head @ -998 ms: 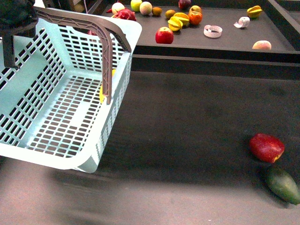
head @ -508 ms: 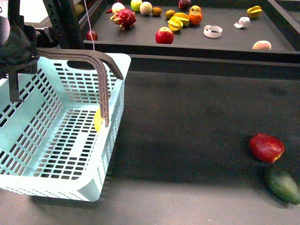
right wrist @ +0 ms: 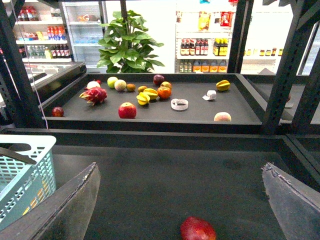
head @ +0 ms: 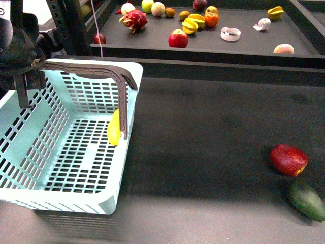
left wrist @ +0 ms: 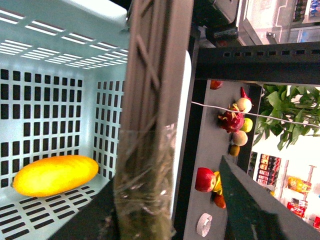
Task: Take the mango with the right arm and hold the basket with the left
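One fruit, the mango [head: 114, 128], is lying inside the pale blue basket [head: 30, 193] in the front view, lengthwise against the far-right wall behind the brown handle [head: 123, 101]; the left gripper [head: 23, 68] is clamping that handle's other end. In the left wrist view, the mango [left wrist: 55, 175] is resting lengthwise along the slatted floor. In the right wrist view, the right gripper [right wrist: 182, 200] is hanging spread wide above a red fruit [right wrist: 198, 229].
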Robot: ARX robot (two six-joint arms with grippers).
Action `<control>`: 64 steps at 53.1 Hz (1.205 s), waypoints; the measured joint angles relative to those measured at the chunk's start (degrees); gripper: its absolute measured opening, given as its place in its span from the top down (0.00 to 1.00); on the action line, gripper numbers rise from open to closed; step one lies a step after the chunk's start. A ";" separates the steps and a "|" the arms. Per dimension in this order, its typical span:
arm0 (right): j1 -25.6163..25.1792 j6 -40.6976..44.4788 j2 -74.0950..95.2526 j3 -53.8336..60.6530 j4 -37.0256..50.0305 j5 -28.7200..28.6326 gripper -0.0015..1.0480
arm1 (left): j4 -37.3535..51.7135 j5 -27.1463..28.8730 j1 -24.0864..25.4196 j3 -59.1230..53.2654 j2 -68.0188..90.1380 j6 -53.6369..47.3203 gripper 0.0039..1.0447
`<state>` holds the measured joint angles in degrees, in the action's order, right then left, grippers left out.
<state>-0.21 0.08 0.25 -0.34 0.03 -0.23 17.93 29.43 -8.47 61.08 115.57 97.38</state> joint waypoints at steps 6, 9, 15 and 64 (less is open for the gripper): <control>0.00 0.00 0.00 0.00 0.00 -0.02 0.08 | -1.53 -0.02 -0.26 -0.35 -2.95 -0.55 0.33; 0.00 0.00 0.00 0.00 0.00 -0.02 0.08 | -2.54 -0.13 -0.39 -1.09 -5.07 -1.62 0.24; 0.00 0.00 0.00 0.00 0.00 -0.02 0.08 | -4.15 -1.11 -0.61 -3.26 -10.93 -6.08 0.06; 0.00 0.00 0.00 0.00 0.00 -0.02 0.08 | 22.38 -32.83 17.75 -39.01 -50.62 -71.95 0.32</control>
<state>-0.21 0.08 0.25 -0.34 0.03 -0.25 40.32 -3.40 9.28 22.06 64.95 25.43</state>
